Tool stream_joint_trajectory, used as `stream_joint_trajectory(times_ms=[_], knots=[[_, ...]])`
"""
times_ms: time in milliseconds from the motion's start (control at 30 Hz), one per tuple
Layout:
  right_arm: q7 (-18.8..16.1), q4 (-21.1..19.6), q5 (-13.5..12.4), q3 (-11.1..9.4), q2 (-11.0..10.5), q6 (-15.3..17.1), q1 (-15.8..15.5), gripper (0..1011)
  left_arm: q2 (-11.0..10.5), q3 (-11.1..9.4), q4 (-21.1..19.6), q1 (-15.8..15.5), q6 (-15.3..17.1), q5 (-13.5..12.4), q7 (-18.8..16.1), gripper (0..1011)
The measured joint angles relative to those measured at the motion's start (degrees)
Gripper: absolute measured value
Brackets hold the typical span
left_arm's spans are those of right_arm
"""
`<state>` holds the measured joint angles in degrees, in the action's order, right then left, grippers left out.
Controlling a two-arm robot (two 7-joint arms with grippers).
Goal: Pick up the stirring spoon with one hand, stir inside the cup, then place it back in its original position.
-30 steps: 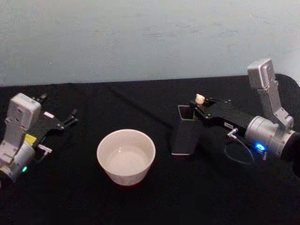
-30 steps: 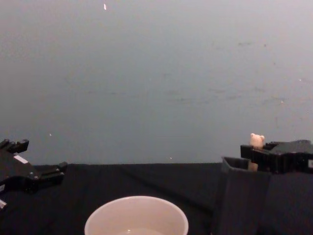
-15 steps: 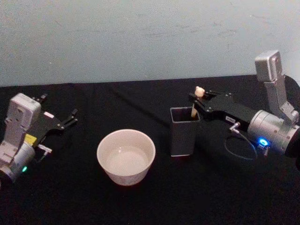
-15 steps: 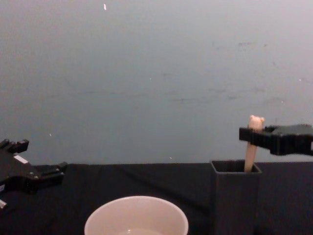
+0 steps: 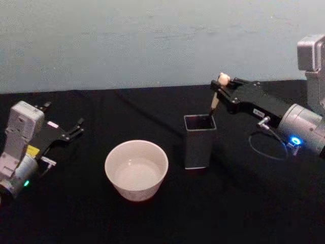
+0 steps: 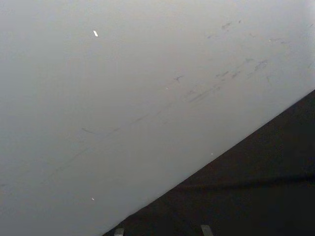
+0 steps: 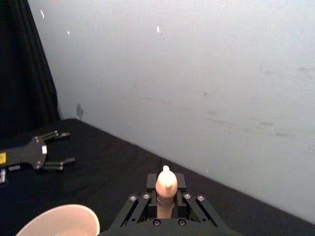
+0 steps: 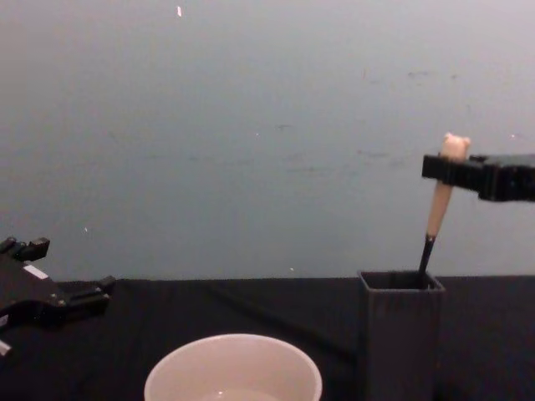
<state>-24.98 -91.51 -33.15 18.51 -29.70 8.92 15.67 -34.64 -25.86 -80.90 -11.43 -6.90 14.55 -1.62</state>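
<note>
Currently, at the far left of the black counter [image 5: 152,223], the left gripper [image 5: 63,118] is parked with its fingers spread wide and nothing held. The cup [image 5: 134,192] is set left of centre, well apart from that gripper, and looks to hold clear liquid. Just beside the cup, to its right, a dark grey square holder [image 5: 199,147] stands upright. The stirring spoon [image 8: 437,209] is hung over the holder, tilted a little, its thin neck reaching down into the holder's mouth; the bowl is hidden inside. Its cream handle is pinched just under the bear head by the right gripper [image 5: 223,87], closed narrow on it and reached in from the right. Progress is judged early: the spoon has been grasped and is partly lifted out, but it is not yet clear of the holder. Carrying it left to the cup, stirring, and returning it to the holder are all left to do. Against the frame half a second back, the spoon and the right gripper are seen higher, with the whole handle above the rim where its lower part was sunk inside before. The holder, the cup and the left gripper are unchanged in place.
</note>
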Motion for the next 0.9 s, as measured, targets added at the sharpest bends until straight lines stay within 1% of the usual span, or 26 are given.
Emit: stream_joint_trajectory(times_ms=[233,533,767,900], knots=[[0.5,-1.1,-1.3,-0.5,-0.2,-0.7,0.6,211,0.0,0.0,0.0,0.0,0.0,0.0,0.0,1001],[1.0,-2.0,-2.8,-0.7,0.6,-1.7,2.0,210,0.0,0.0,0.0,0.0,0.0,0.0,0.0,1002],[1.1,-2.3,-3.8,-0.2,1.3,-2.3,3.2,210,0.0,0.0,0.0,0.0,0.0,0.0,0.0,1001],[0.9,-2.4,-4.2,0.6,1.7,-2.6,3.9,210,0.0,0.0,0.0,0.0,0.0,0.0,0.0,1001]])
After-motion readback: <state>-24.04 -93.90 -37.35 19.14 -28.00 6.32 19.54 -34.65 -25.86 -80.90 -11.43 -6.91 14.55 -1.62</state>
